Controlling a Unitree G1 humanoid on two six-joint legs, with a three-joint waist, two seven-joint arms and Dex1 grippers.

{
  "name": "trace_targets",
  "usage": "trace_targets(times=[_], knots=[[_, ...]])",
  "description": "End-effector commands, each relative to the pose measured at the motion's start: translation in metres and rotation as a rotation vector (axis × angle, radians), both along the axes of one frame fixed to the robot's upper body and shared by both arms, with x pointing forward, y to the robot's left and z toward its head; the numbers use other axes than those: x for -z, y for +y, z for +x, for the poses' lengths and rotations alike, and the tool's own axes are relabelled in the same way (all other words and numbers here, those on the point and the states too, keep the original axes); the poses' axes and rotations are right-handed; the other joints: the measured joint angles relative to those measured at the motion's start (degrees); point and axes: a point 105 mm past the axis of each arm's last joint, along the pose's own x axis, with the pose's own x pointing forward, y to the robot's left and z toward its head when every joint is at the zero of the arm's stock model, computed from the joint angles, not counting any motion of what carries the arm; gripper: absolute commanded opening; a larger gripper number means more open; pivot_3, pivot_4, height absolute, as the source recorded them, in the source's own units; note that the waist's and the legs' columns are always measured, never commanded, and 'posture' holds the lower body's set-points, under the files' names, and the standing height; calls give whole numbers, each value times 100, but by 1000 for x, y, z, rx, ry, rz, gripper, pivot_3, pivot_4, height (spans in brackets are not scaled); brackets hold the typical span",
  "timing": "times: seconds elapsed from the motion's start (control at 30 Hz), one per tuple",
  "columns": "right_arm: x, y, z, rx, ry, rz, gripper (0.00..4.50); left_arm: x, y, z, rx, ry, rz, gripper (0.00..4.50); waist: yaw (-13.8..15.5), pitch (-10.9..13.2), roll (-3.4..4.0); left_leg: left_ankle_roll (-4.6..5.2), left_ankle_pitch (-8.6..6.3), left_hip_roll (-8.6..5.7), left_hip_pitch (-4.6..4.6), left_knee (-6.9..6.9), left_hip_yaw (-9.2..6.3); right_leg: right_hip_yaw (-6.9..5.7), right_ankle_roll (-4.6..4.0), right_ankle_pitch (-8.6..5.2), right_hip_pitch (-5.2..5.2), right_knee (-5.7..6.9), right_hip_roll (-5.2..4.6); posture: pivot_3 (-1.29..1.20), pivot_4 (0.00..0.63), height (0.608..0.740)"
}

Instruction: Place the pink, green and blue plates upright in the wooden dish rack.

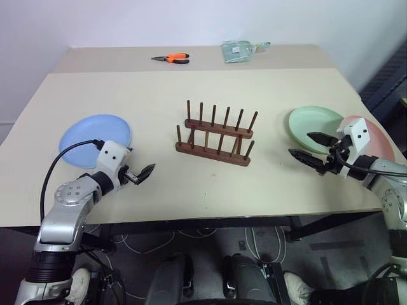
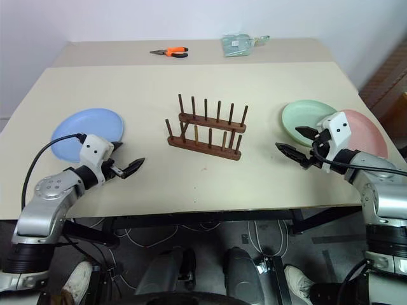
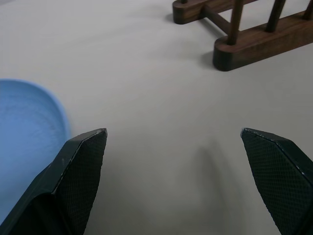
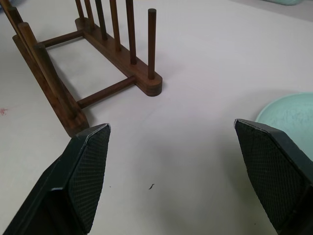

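Left end effector released, empty, hovering just right of the blue plate; right end effector likewise released at the green plate near rim, with the pink plate partly resting on it. All three lie flat. Rack stands empty mid-surface between both arms, long axis left-right, open surface on both sides.

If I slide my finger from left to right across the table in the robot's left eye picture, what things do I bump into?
blue plate → left gripper → wooden dish rack → right gripper → pink plate. The green plate overlaps the right gripper, so I left it out.
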Motion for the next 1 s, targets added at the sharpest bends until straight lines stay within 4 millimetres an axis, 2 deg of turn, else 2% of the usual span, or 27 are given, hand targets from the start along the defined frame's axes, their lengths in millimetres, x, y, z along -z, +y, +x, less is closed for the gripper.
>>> trace_targets(times=[0.03,0.23,0.4,0.53,0.63,0.73,0.9,1.0], knots=[[-13,10,4,-35,-49,-13,4144,-6,-6,-2,23,-37,3,4500,-8,0,0,0,0,0,0,0,0,0,0,0,0,0,0,0,150,740],[-13,18,7,-54,-60,-29,4144,-4,-8,-3,20,-40,-9,4500,0,0,0,5,1,0,-1,0,0,0,0,0,-1,-1,0,0,150,740],[-6,26,-1,-87,-31,-44,4144,-5,-14,-1,39,-39,-4,4500,19,0,0,2,-1,-1,-4,0,0,-1,0,0,-1,-3,-1,0,150,740],[-3,28,-6,-85,-27,-46,4144,-1,-31,-5,149,9,4,4500,7,0,0,4,-1,-1,-4,0,0,0,0,0,-1,-2,-1,0,150,740],[-1,31,-9,-79,-27,-43,4144,4,-35,-2,186,40,29,4500,8,0,0,2,-1,-1,-4,0,0,0,0,0,-2,-2,-1,0,150,740],[4,34,-15,-70,-20,-31,4144,11,-42,20,255,81,65,4500,44,0,0,3,-1,-1,-5,0,-2,-2,0,0,-2,-1,-1,0,150,740],[6,38,-28,-51,-19,-15,4144,9,-47,57,344,115,92,4500,113,-1,1,8,5,-2,-13,1,3,-1,1,1,-10,-3,-1,0,150,740],[9,40,-33,-35,-14,-7,4144,12,-58,67,433,160,79,4500,140,-1,0,10,6,-4,-23,4,6,-2,1,1,-19,-2,-1,0,150,740]])
